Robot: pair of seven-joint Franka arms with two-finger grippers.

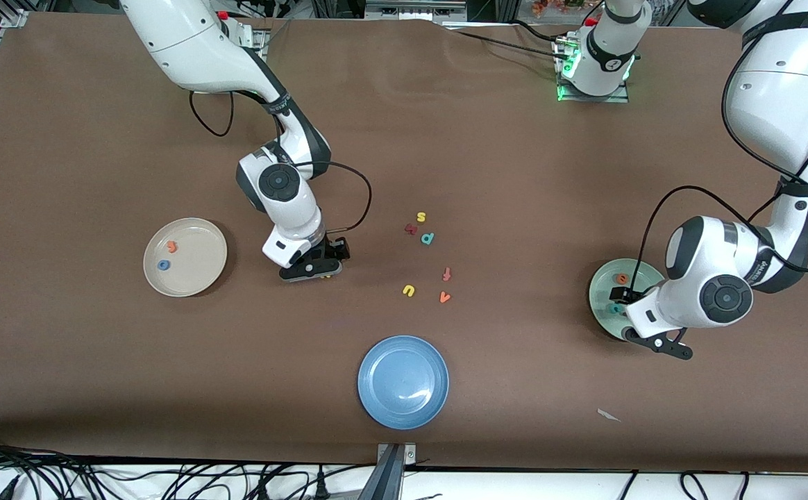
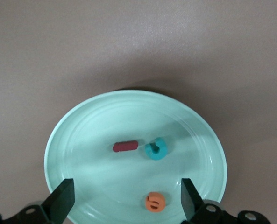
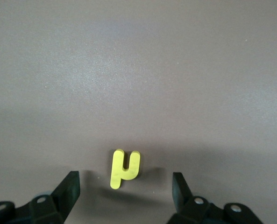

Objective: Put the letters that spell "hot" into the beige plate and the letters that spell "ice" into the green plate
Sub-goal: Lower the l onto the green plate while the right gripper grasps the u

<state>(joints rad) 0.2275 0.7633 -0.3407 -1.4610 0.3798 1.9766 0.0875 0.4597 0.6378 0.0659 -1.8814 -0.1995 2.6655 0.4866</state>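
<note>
Brown matting covers the whole table (image 1: 501, 160), and on it the three plates are the biggest things: a blue plate (image 1: 403, 382) nearest the front camera, the beige plate (image 1: 185, 256) toward the right arm's end, and the green plate (image 1: 607, 278) toward the left arm's end. Over the green plate hangs the left gripper (image 2: 126, 200), its jaws spread wide and empty; inside the plate lie the dark red i (image 2: 125, 146), the teal c (image 2: 156, 149) just beside it, and the orange e (image 2: 155, 202), so "ice" looks finished. In the beige plate sit the orange t (image 1: 172, 246) and the blue o (image 1: 163, 264), near each other but apart. What remains is the yellow h (image 3: 124, 168), lying flat on the mat between the beige plate and the middle cluster of letters, with the right gripper (image 3: 125, 191) low over it, fingers parted to either side and not yet closed on it. Spare letters stay mid-table: yellow s (image 1: 421, 218), a dark red piece I can't read (image 1: 411, 228), teal p (image 1: 427, 238), red f (image 1: 447, 274), yellow u (image 1: 409, 290) and orange v (image 1: 445, 297).
</note>
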